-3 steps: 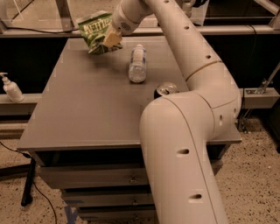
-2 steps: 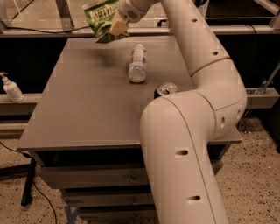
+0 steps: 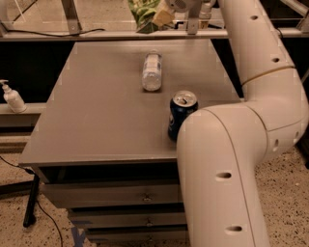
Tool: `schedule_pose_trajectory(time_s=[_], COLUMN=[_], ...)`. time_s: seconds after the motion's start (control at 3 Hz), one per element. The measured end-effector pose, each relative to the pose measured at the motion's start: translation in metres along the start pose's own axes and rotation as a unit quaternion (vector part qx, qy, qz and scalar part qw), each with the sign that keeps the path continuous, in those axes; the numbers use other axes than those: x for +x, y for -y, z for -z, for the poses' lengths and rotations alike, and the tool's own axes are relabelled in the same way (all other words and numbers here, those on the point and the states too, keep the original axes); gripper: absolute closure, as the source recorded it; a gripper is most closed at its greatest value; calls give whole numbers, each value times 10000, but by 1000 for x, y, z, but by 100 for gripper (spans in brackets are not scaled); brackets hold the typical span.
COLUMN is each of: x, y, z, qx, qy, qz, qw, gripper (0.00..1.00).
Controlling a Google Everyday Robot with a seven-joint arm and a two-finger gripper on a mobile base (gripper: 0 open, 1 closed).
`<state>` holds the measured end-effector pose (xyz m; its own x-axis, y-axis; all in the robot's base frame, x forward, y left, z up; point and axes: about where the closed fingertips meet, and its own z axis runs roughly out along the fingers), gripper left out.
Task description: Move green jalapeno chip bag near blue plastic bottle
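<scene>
From where I stood, the gripper (image 3: pixel 162 17) was up at the very top of the frame, a little right of centre, raised above the far edge of the grey table (image 3: pixel 96 111). It was clamped on the green jalapeno chip bag (image 3: pixel 141 12), which hung in the air just left of it. The bag's upper part was cut off by the top of the frame, so only a crumpled green and pale patch showed. The bag touched nothing on the table.

Below it, in the upper middle of the frame, the blue plastic bottle (image 3: pixel 151 72) lay on its side on the tabletop. It looked pale and clear, and its length ran away from me toward the far edge. The bag hung beyond that far end and a touch to the left, with clear space between the two.

Nearer to me, right of centre, a dark blue soda can (image 3: pixel 180 116) stood upright with its opened top showing. It was well in from the table's right edge and right against the bulk of the white arm (image 3: pixel 270 96). That arm filled the right side of the frame, rising from the lower right, bending and reaching back to the top.

Off at the left edge, a white pump dispenser (image 3: pixel 12 98) stood on a low ledge beside the table. Under the tabletop I saw grey drawers (image 3: pixel 120 195) stacked one over another
</scene>
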<state>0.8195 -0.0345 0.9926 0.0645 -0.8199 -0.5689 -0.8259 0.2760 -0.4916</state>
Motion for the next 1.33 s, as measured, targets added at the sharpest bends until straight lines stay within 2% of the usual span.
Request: schedule_pose_trajectory(time_s=[0.33, 0.67, 1.0, 1.33], x=[35, 71, 94, 103], y=[12, 10, -5, -30], z=[32, 53, 62, 54], qx=[191, 173, -69, -494], qy=[-137, -235, -236, -147], qz=[-190, -423, -552, -528], qw=[9995, 9987, 9982, 9973], gripper=[100, 100, 100, 100])
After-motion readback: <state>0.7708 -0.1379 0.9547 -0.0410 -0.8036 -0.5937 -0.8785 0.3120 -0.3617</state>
